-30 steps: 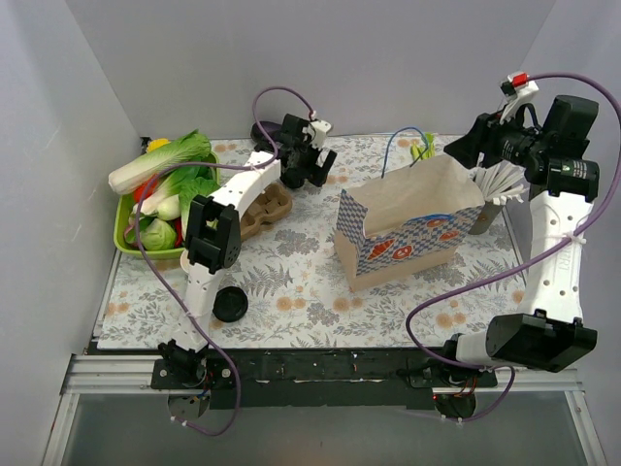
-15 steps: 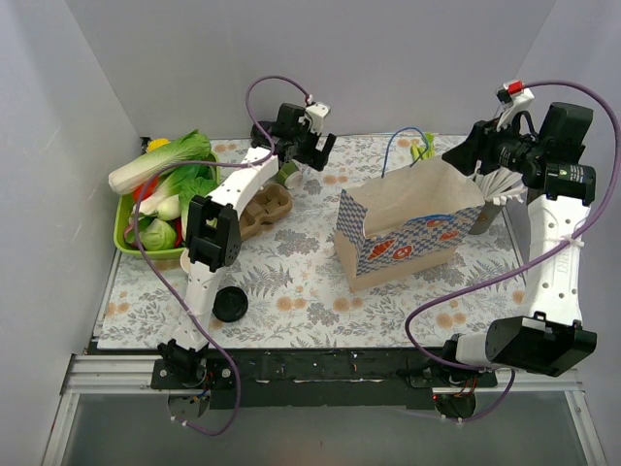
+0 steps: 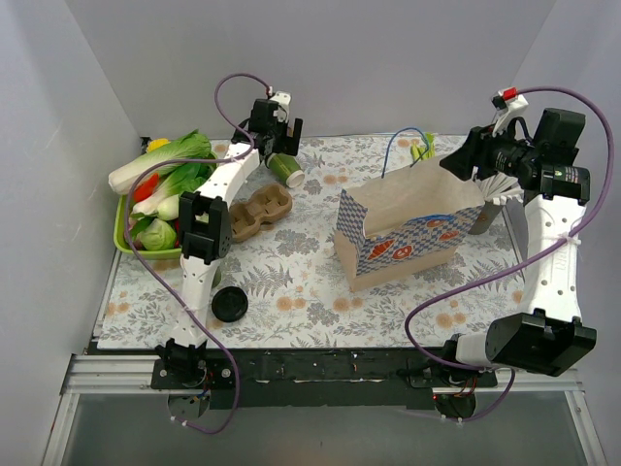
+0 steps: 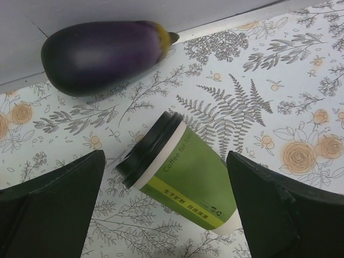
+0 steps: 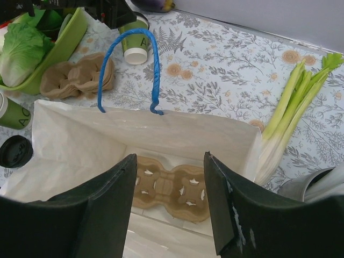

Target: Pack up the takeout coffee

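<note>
Over the takeout coffee [image 4: 180,183], toppled near the table's [image 4: 279,80] far edge, we move the left gripper [image 4: 165,161], jaws spread wide; the right gripper [image 5: 169,158] hovers part-spread, empty, above the bag [image 5: 80,145].

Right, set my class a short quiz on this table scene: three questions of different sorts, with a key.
1. True or false: the takeout coffee stands upright.
2. What lies at the bottom of the paper bag? A) a cardboard cup carrier B) a spoon C) a napkin
3. Name the dark purple vegetable that lies by the back wall near the coffee.

Key: 1. False, it lies on its side. 2. A. 3. The eggplant.
</note>
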`<action>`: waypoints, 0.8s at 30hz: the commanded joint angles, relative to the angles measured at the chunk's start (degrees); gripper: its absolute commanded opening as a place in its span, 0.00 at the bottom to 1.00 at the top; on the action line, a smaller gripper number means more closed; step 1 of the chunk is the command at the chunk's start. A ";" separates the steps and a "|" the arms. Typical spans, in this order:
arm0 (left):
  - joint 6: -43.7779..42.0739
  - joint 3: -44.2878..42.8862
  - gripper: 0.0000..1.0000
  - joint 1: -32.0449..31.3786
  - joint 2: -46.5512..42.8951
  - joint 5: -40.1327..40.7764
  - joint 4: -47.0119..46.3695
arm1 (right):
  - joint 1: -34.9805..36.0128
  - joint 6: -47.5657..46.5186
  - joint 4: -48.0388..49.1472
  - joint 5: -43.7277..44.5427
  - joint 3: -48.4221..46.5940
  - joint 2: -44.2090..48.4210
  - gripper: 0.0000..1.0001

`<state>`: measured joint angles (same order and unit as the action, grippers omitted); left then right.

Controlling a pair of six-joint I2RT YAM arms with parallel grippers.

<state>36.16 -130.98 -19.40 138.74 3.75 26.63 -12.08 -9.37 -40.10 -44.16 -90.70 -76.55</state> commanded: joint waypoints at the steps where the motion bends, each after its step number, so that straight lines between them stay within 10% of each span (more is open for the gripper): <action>1: 2.86 -1.03 0.98 0.50 0.92 -1.28 -0.18 | 0.12 -1.27 0.46 0.65 0.08 0.26 0.61; 24: -0.30 2.83 0.98 -0.03 -0.31 -18.25 3.43 | 0.12 -1.89 0.02 1.36 2.28 0.53 0.62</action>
<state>37.82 -129.36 -18.81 142.28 -10.52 28.93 -11.99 -10.90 -40.53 -42.19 -88.97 -76.60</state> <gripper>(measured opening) 0.981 0.623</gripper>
